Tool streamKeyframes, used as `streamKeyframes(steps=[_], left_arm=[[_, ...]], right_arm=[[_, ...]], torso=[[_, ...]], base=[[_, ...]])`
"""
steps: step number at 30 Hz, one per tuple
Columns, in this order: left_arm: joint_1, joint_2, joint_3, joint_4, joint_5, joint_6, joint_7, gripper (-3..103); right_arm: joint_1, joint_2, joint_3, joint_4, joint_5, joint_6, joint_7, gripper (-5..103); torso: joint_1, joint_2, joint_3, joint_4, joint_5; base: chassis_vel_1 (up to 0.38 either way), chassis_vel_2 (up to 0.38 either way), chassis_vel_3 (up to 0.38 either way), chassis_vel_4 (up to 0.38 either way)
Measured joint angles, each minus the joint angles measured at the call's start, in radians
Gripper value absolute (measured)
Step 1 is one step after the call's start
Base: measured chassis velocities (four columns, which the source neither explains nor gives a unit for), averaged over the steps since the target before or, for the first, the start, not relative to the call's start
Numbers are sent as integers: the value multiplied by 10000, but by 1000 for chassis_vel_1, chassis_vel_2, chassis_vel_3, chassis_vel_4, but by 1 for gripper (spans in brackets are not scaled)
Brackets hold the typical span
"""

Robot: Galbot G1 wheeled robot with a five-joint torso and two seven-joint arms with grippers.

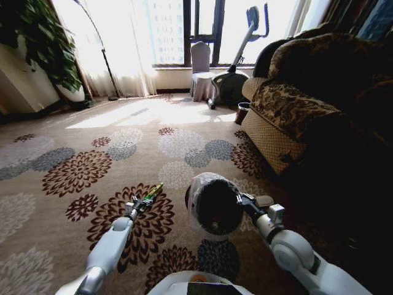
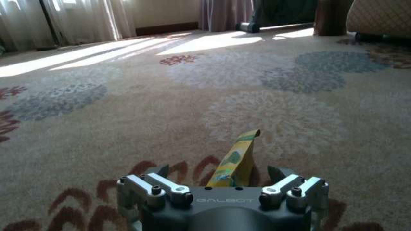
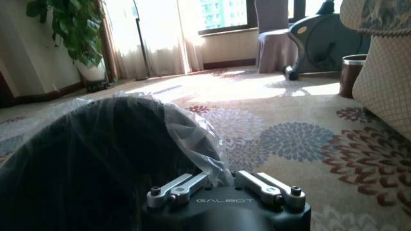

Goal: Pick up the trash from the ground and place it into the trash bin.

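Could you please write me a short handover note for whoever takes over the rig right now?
Left gripper: low over the carpet, fingers open around a green-and-yellow wrapper that sticks out forward between them.
Right gripper: shut on the rim of the trash bin, pinching its plastic liner; the bin is tilted with its mouth facing the robot.
Done: one piece of trash is between the open fingers and the bin is held beside it, to the wrapper's right.
Left: the wrapper is not yet in the bin. Something small lies inside the bin, but I cannot tell what.
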Motion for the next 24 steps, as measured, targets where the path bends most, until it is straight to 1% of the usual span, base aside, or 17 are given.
streamKeyframes(steps=[24], left_arm=[[0, 1, -1, -1, 0, 0, 0, 100]], right_arm=[[0, 0, 0, -2, 0, -1, 0, 0]], torso=[[0, 0, 0, 0, 0]], base=[[0, 0, 0, 0]])
